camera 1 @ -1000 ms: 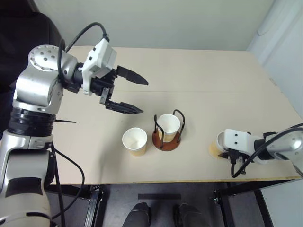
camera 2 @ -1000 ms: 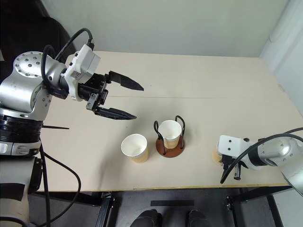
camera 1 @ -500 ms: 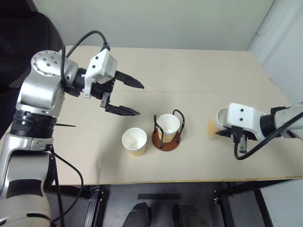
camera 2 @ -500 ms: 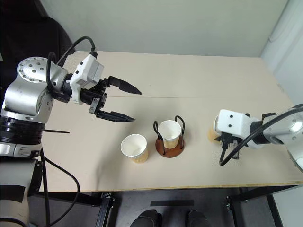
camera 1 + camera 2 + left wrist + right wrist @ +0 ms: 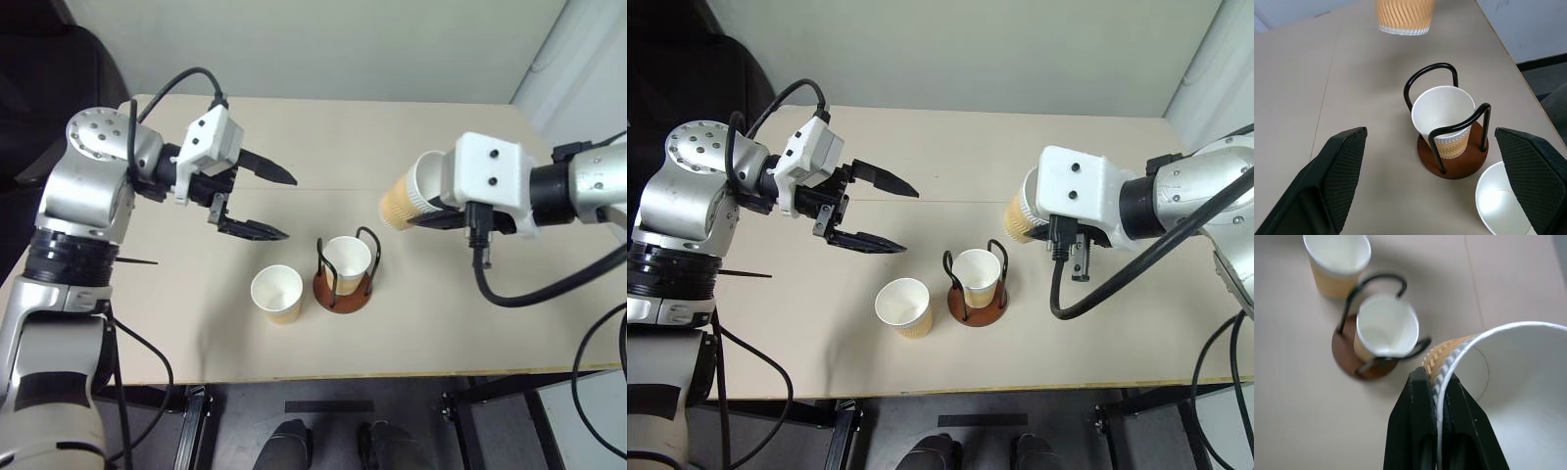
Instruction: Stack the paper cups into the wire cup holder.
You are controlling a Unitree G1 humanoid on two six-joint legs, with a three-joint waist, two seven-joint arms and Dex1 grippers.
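Note:
The wire cup holder, a reddish-brown disc with two black loops, stands mid-table with one paper cup upright inside it. A second paper cup stands on the table just left of the holder. My right gripper is shut on the rim of a third paper cup, which hangs tilted in the air up and to the right of the holder. My left gripper is open and holds nothing. It hovers above the table to the left of the holder, pointing toward it.
The beige table has a faint seam across its middle and its front edge lies near me. A dark chair-like shape sits beyond the table's left corner. A pale wall runs behind the table.
My right gripper has lifted its paper cup off the table's front right and carried it up and left toward the holder. The left gripper has barely moved.

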